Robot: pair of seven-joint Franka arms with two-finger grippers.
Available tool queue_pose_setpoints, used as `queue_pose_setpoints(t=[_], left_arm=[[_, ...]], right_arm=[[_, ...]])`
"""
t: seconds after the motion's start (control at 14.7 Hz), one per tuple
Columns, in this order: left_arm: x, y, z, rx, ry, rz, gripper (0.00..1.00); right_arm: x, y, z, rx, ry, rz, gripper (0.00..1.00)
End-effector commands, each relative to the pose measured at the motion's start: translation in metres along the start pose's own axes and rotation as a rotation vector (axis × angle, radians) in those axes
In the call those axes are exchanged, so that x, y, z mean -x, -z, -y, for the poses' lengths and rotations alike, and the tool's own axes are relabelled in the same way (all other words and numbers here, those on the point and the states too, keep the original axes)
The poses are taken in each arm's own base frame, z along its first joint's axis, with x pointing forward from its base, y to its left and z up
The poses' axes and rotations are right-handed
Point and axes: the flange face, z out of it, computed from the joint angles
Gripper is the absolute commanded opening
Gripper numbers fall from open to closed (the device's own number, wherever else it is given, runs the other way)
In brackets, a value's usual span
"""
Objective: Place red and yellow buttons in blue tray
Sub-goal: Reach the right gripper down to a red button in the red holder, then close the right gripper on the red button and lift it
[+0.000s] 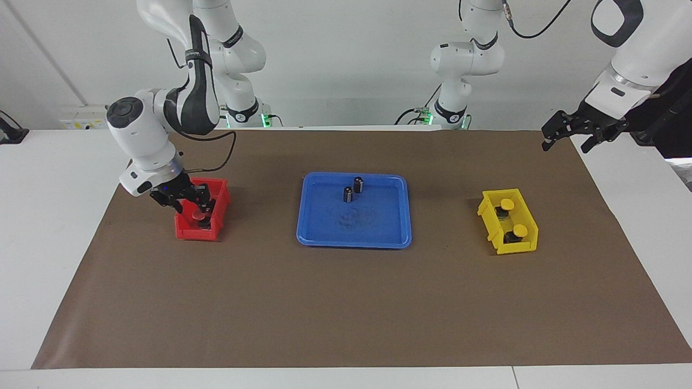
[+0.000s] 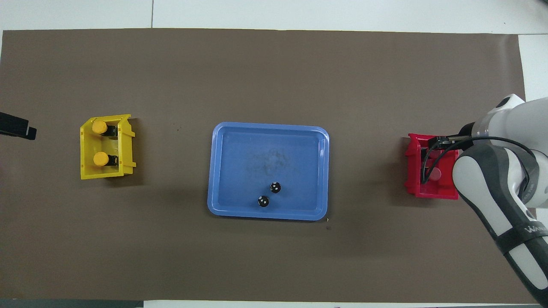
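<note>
We have the right gripper [image 1: 199, 208] down inside the red bin [image 1: 186, 231], at the right arm's end of the table, its fingers straddling a red button [image 1: 198, 215]. We cannot tell whether the jaws are clamped on the cap or short of contact. The overhead view hides the far end of the bin under the arm; only the nearer red cap [image 2: 434, 173] shows there.

For a clean pick, we want the fingers low on the button's body, not just nipping the round cap, which looks likely to slip. We should lift straight up until the base clears the bin wall, then carry it across to the blue tray [image 1: 397, 237] at mid-table and set it on bare floor away from the two dark cylinders [image 1: 352, 189] near the robots' edge.

The two yellow buttons [image 1: 513, 218] sit in the yellow bin [image 1: 520, 247] at the left arm's end. The left gripper [image 1: 572, 133] waits above the middle of that end's table edge, jaws apart.
</note>
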Motion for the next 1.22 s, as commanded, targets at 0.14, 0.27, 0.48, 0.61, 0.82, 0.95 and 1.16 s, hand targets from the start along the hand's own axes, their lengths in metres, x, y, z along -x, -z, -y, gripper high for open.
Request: queue_pose_setpoints(t=[0.14, 0.27, 0.48, 0.61, 0.82, 0.95, 1.16], left_arm=[[0.008, 0.003, 0.002, -0.012, 0.001, 0.008, 1.0], [0.008, 0.003, 0.002, -0.012, 0.001, 0.008, 1.0], [0.008, 0.002, 0.002, -0.012, 0.001, 0.009, 1.0], [0.008, 0.003, 0.002, -0.012, 0.001, 0.008, 1.0], [0.008, 0.003, 0.002, -0.012, 0.001, 0.008, 1.0], [0.008, 0.003, 0.002, -0.012, 0.0, 0.008, 1.0], [0.008, 0.002, 0.002, -0.012, 0.001, 0.009, 1.0]], right_arm=[[0.001, -0.009, 0.002, -0.011, -0.017, -0.012, 0.64], [0.004, -0.014, 0.003, -0.01, -0.016, -0.012, 0.64], [0.006, -0.017, 0.003, -0.009, -0.015, -0.022, 0.64], [0.01, -0.022, 0.003, -0.009, -0.016, -0.029, 0.64], [0.01, -0.022, 0.003, -0.008, -0.016, -0.032, 0.64], [0.01, -0.022, 0.003, -0.008, -0.016, -0.032, 0.64], [0.01, -0.023, 0.004, -0.008, -0.014, -0.032, 0.64]])
